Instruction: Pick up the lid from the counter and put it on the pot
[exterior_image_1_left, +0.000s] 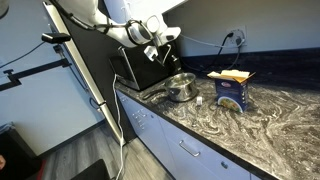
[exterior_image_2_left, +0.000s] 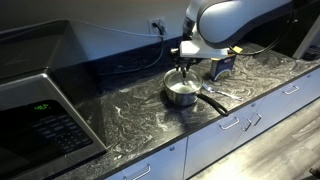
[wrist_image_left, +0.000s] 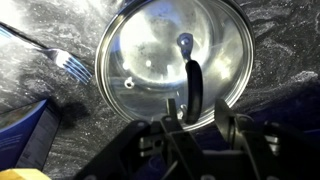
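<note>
The round glass lid (wrist_image_left: 165, 55) with a black arched handle (wrist_image_left: 194, 85) fills the wrist view. In both exterior views it seems to lie on the small steel pot (exterior_image_1_left: 181, 88) (exterior_image_2_left: 182, 94), which stands on the marbled counter. The pot's inside shows through the lid in the wrist view. My gripper (wrist_image_left: 196, 118) hangs straight above the pot (exterior_image_1_left: 166, 56) (exterior_image_2_left: 186, 66). Its two fingers stand on either side of the near end of the lid's handle, with a small gap on each side. The jaws look open.
A fork (wrist_image_left: 60, 58) lies on the counter beside the pot. A blue-and-yellow box (exterior_image_1_left: 232, 88) (exterior_image_2_left: 220, 66) (wrist_image_left: 25, 135) stands close by. A black microwave (exterior_image_1_left: 135, 66) (exterior_image_2_left: 40, 115) sits at the counter's end. The pot's long black handle (exterior_image_2_left: 211, 101) points toward the counter's front edge.
</note>
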